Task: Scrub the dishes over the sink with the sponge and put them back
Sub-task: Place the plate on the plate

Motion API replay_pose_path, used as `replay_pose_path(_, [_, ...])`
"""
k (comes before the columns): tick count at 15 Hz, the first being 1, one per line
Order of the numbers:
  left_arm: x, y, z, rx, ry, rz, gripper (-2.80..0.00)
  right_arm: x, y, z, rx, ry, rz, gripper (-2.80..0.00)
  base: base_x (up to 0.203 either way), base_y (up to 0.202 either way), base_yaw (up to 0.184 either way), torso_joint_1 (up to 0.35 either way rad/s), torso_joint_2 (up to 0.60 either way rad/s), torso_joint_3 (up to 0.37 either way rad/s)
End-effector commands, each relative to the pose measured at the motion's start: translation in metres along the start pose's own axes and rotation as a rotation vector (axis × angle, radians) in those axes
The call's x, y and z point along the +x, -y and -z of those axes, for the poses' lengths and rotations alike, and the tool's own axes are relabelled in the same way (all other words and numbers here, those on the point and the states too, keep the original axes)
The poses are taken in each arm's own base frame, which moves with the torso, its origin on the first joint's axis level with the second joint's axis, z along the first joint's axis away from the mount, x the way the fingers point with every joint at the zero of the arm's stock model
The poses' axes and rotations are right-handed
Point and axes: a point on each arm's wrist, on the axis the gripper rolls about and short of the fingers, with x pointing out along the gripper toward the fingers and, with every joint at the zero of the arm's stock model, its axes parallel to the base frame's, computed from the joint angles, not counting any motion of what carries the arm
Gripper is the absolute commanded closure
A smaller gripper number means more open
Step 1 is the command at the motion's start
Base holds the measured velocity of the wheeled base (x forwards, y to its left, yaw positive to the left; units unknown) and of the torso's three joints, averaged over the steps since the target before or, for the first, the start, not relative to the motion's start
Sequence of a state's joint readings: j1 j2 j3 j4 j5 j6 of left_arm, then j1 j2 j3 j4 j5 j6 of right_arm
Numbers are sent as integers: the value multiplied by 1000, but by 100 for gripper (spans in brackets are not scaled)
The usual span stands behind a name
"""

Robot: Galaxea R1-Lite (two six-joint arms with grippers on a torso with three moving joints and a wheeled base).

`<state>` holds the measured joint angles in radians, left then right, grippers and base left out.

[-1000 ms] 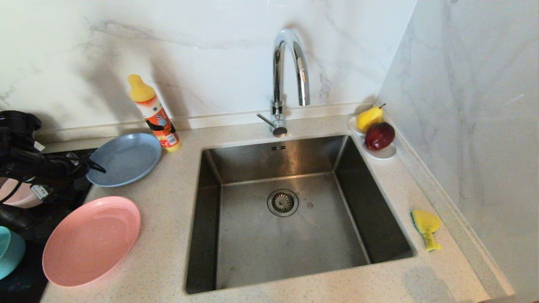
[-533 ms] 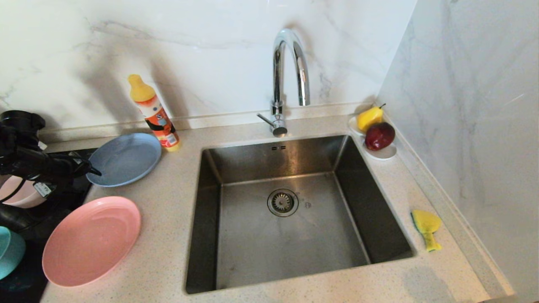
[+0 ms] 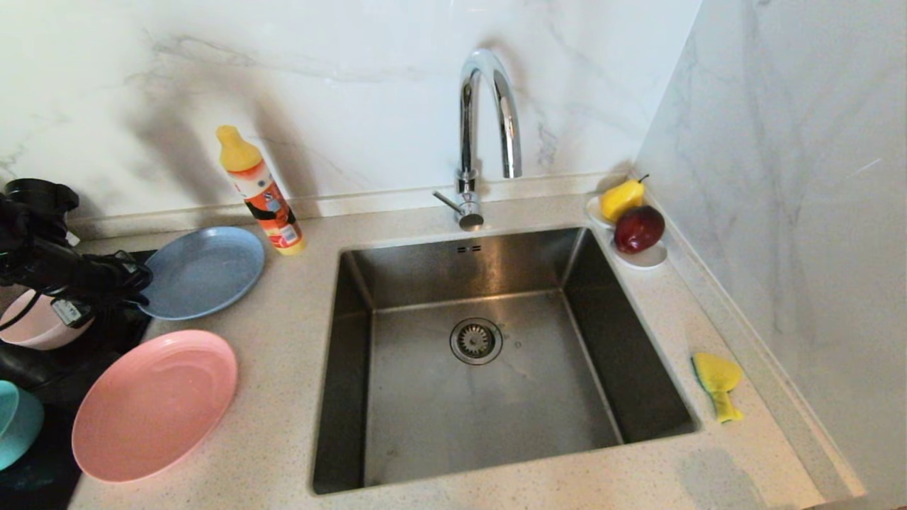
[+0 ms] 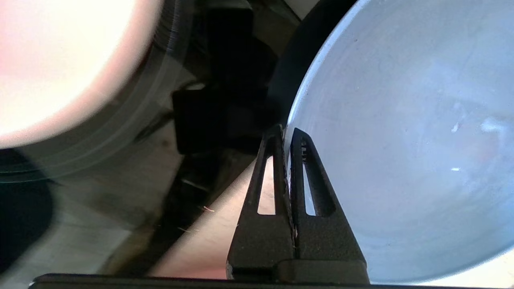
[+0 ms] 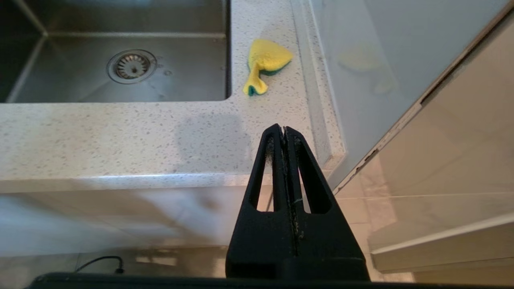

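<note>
My left gripper [image 3: 142, 287] [image 4: 287, 134] is shut on the near-left rim of the grey-blue plate [image 3: 202, 273] [image 4: 393, 140], one finger inside the rim and one outside. The pink plate [image 3: 154, 404] lies flat in front of it on the counter. A pale pink bowl [image 3: 42, 322] [image 4: 60, 60] and a teal bowl [image 3: 18, 425] sit at the far left. The yellow sponge [image 3: 717, 382] [image 5: 265, 62] lies bent, right of the sink [image 3: 439, 418]. My right gripper [image 5: 284, 129] hangs shut and empty above the counter's front edge.
A chrome faucet [image 3: 489, 106] arches over the back of the sink. An orange soap bottle [image 3: 262, 191] stands to the right of the grey-blue plate. A white fruit dish [image 3: 641, 258] with a pear [image 3: 620, 198] and a red apple [image 3: 638, 228] sits in the back right corner, by the wall.
The left gripper's fingers have shut on the grey-blue plate's rim. The plate has slid slightly to the left with the gripper. The right arm has not moved.
</note>
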<state>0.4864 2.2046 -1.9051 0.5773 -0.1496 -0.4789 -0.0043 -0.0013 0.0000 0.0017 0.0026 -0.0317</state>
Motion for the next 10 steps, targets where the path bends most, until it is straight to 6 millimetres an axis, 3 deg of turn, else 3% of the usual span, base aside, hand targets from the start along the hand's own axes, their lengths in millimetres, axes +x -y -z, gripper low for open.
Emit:
replay_pose_path(1, [-17, 3, -5, 10, 38, 15, 0, 0, 0, 0, -1, -1, -2, 0, 0, 0, 0, 0, 0, 0])
replay_pose_path(6, [-44, 4, -10, 13, 93, 5, 0, 0, 0, 0, -1, -1, -2, 0, 0, 0, 0, 0, 0, 0])
replay_pose_path(8, [-67, 5, -5, 7, 68, 1, 0, 0, 0, 0, -1, -1, -3, 0, 0, 0, 0, 0, 0, 0])
replay_pose_path(10, [-77, 4, 1, 1, 29, 3, 0, 0, 0, 0, -1, -1, -2, 0, 0, 0, 0, 0, 0, 0])
